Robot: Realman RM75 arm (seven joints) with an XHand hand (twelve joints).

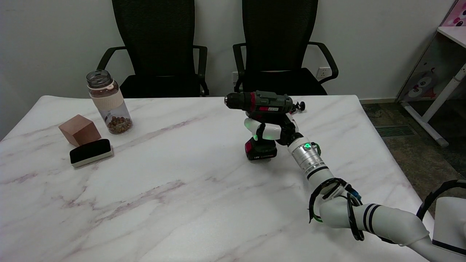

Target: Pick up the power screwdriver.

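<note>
Right arm (364, 216) enters from the lower right corner, white segments with black cable loops, a metal wrist section with a green light. It reaches up and left across the marble surface (174, 203) to the power screwdriver (263, 103).

Power screwdriver: upright, right of centre on the surface, toward the far edge. Dark body with red accents, chuck pointing left. Black-and-red battery base (260, 150) at the bottom; whether the base rests on the surface or is just clear of it cannot be told from this view.

Right hand (271, 130): wrapped around the screwdriver's handle, between body and battery base. Fingers (259, 128) closed around the front of the handle, white with green lights, gripping the tool. Back of hand faces right.

Left side of the surface, well apart from the tool: clear jar (109, 102) without lid, beige band around its middle, brown contents at the bottom. Wooden cube (79, 129) just beside it, nearer the camera and to the left. Black-and-white eraser (91, 152) lies flat in front of the cube.

Two black office chairs (160, 47) stand behind the far edge.
</note>
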